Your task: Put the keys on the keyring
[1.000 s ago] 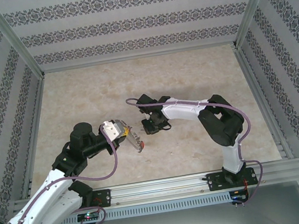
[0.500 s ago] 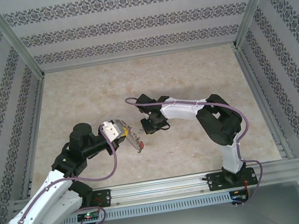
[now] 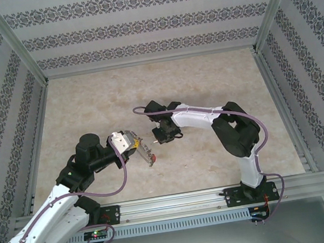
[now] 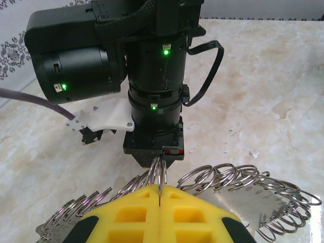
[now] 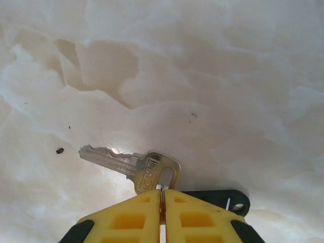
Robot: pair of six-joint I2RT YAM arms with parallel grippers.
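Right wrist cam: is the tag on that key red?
No, the tag beside the key at the right pincer tips is black.

Shiny metal keyring (image 4: pixel 276 202), glossy marble-look table (image 5: pixel 202 76), key (image 5: pixel 126 164) (brushed metal)

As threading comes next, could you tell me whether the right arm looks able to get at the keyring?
Probably yes: the right gripper, shut on a key, points down at the table, not far from the keyring. The keyring is held in the shut left gripper, and nothing stands between them.
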